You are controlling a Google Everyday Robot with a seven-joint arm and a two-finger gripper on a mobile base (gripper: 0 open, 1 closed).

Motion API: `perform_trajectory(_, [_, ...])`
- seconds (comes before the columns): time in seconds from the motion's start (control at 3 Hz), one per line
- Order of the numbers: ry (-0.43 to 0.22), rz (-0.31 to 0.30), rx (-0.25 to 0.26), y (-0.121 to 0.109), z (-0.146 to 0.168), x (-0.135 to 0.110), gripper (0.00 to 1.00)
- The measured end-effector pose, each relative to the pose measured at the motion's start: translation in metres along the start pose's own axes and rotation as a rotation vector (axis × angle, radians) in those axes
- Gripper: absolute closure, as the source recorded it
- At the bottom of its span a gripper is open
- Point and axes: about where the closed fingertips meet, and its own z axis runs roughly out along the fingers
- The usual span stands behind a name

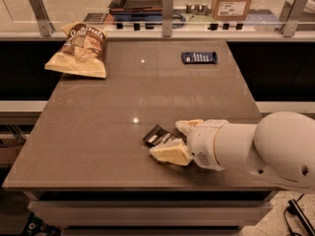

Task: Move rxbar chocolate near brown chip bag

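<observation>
The rxbar chocolate (156, 135), a flat black wrapper with white lettering, lies on the brown table (123, 97) near its front edge. My gripper (176, 139) comes in from the right on a thick white arm. Its two cream fingers (170, 153) are closing around the bar's right end, one on each side. The bar still rests on the table. The brown chip bag (80, 49), tan with a brown panel and white script, lies at the table's far left corner, well away from the bar.
A small dark blue bar wrapper (199, 57) lies at the far right of the table. A glass barrier with metal posts (167, 8) runs along the back edge. A cardboard box (233, 1) and trays stand behind it.
</observation>
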Motion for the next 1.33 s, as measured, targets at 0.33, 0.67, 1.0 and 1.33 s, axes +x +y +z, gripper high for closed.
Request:
perform_trajectory(0.33, [0.000,-0.003,-0.001,0.001,0.000,-0.001,0.64])
perform_trajectory(0.67, [0.000,-0.006,-0.002,0.002,0.001,-0.002,0.88])
perform_trajectory(1.0, [0.000,-0.009,-0.003,0.003,0.001,-0.003,1.00])
perform_trajectory(1.33, [0.004,-0.024,-0.006,-0.001,-0.001,-0.012,1.00])
